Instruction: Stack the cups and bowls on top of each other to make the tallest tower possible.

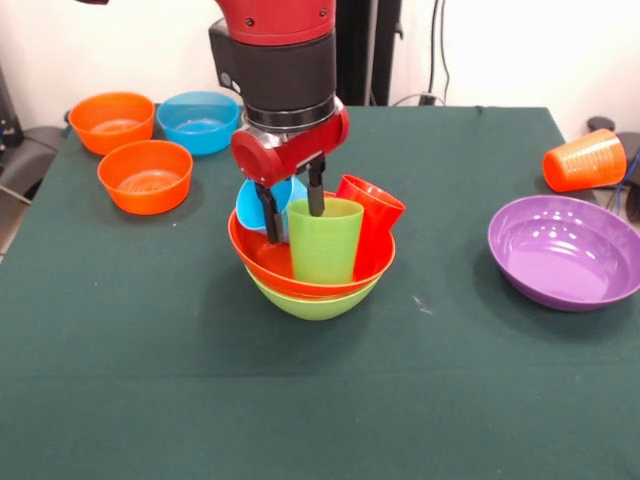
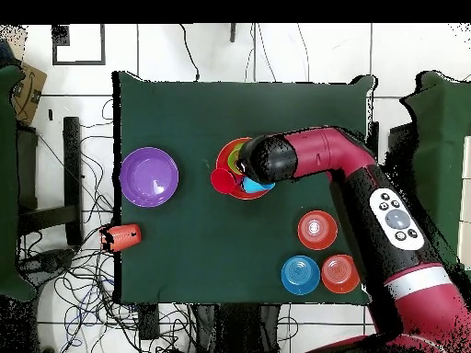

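Observation:
The tower stands mid-table: a large lime green bowl (image 1: 315,303) with the large orange-red bowl (image 1: 260,262) nested in it. In that bowl the lime green cup (image 1: 325,245) stands upright, the red cup (image 1: 375,212) leans at its right, and the light blue cup (image 1: 252,203) leans at its left. My gripper (image 1: 292,208) comes down from above and looks open. One finger (image 1: 316,195) dips inside the green cup's rim and the other is outside its left wall. In the overhead view my arm's head (image 2: 269,158) covers most of the tower (image 2: 230,175).
The large purple bowl (image 1: 565,250) (image 2: 149,176) sits alone at the right. The orange cup (image 1: 585,160) (image 2: 121,237) lies on its side at the table's edge. Two small orange bowls (image 1: 112,120) (image 1: 146,176) and the small blue bowl (image 1: 200,121) sit far left.

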You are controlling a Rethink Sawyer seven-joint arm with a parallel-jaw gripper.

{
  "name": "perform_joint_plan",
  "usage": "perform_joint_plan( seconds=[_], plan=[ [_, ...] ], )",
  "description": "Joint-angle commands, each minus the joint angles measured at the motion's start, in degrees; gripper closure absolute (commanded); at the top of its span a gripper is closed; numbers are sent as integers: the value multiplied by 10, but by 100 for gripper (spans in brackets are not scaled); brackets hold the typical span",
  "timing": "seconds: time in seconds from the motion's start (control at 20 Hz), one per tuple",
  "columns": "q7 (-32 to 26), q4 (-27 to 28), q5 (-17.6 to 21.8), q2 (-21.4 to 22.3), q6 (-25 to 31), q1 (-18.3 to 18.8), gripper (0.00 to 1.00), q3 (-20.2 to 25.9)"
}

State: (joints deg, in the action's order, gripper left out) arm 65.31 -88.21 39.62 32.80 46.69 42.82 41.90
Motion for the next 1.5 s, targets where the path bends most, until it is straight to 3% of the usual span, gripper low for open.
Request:
perform_joint_plan(
  seconds=[0.05,0.65,1.0,1.5],
  plan=[
    [-156,-31,2,36,58,17,0,30],
    [-111,-131,-73,149,99,41,0,75],
    [-137,-128,-70,140,115,54,0,80],
    [-159,-104,-36,110,128,58,0,75]
  ],
)
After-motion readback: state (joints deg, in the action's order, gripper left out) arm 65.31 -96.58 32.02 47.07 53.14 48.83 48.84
